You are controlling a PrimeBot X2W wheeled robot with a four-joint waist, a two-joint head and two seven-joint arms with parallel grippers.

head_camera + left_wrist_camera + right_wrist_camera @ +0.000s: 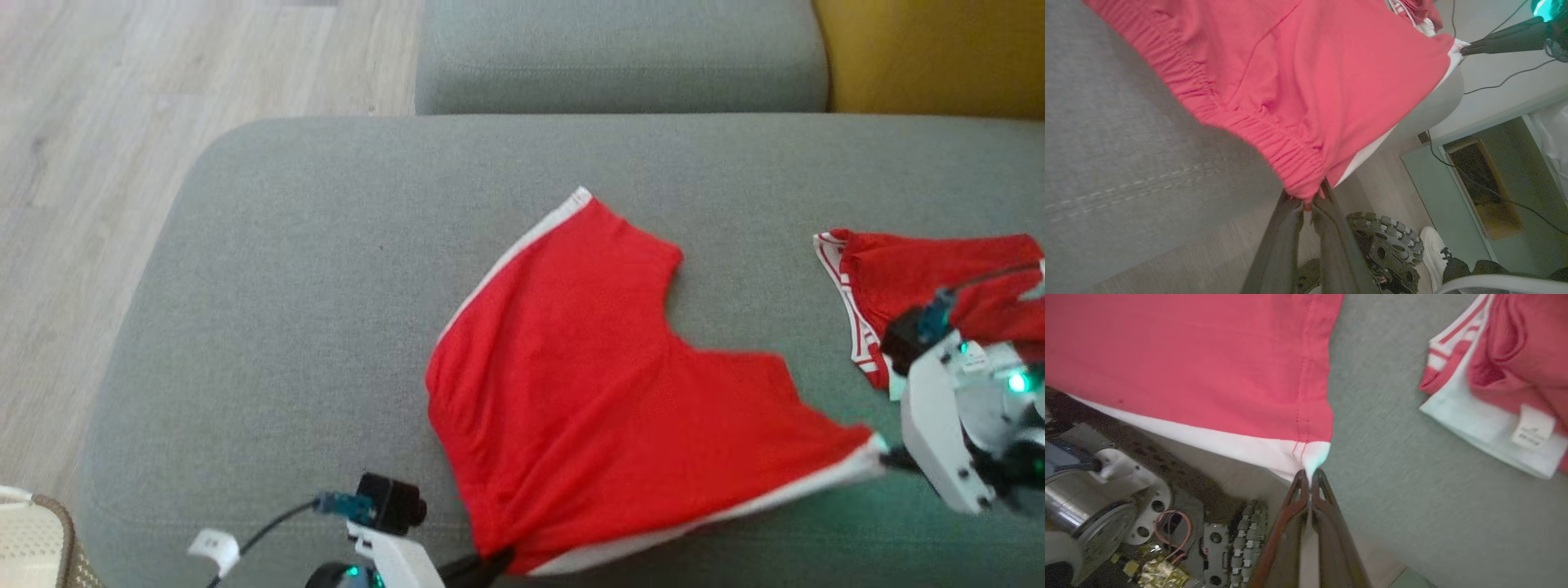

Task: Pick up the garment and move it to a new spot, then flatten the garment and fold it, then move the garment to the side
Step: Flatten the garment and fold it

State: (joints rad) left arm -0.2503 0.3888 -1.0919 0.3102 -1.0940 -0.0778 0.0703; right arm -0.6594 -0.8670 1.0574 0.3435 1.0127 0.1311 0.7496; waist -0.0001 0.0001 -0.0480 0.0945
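The red shorts [588, 359] lie spread on the grey cushion [310, 310], near its front edge. The left gripper [1308, 202] is closed tight on the elastic waistband [1274, 143] corner, and the right gripper [1310, 479] pinches the white hem [1274, 455] corner.

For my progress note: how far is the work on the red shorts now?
Done: both grippers hold the red shorts, left gripper shut on the waistband end, right gripper on the white-striped hem corner. In hand: stretching them out over the grey cushion. Left: no fold shows yet; then moving them aside.
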